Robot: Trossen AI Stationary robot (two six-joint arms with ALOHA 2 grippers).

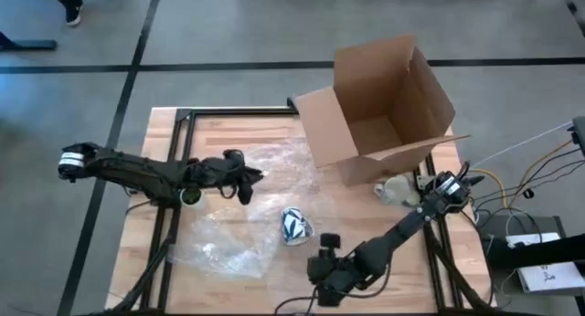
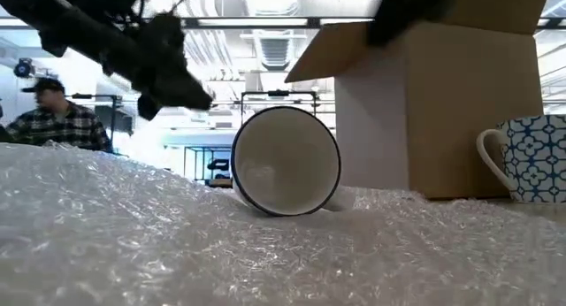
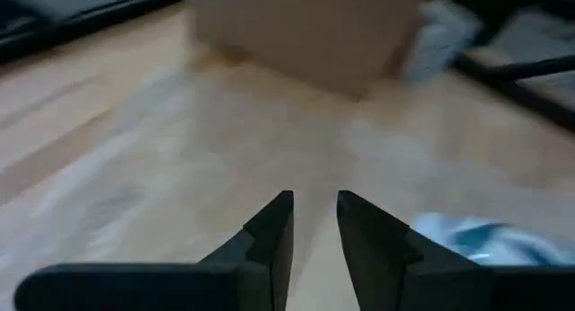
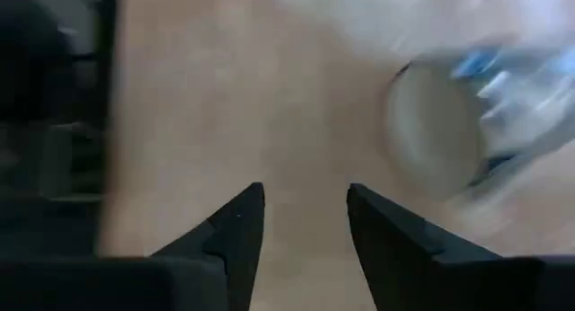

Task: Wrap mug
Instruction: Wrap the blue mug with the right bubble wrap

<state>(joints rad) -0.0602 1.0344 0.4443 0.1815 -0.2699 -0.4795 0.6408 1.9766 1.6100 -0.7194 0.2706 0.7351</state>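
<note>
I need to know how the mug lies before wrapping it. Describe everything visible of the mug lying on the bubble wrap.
The white ceramic mug with a blue pattern lies on its side on the clear bubble wrap sheet, near the sheet's right edge on the wooden table. In the low view its round mouth faces the camera, showing a dark rim and a plain white, empty inside. Its handle cannot be made out. Only the wrap touches it; both grippers are clear of it.

Wooden desk [image 1: 228,133] carries a crumpled bubble-wrap sheet [image 1: 219,238], a blue-patterned mug [image 1: 294,225] lying on its side at the sheet's edge, an open cardboard box [image 1: 379,106], and a second mug [image 1: 395,190] just beside the box.
</note>
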